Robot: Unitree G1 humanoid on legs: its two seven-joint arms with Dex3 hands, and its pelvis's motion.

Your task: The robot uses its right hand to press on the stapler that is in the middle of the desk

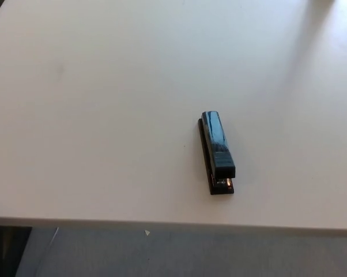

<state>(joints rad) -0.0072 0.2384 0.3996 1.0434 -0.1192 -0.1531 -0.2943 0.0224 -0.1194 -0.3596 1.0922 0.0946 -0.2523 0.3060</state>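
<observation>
Lying alone on the white desk (104, 115), the black stapler (217, 151) has no robot hand showing.

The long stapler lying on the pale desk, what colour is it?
Black, with a glossy bluish sheen on top; the head view shows the stapler clearly.
</observation>
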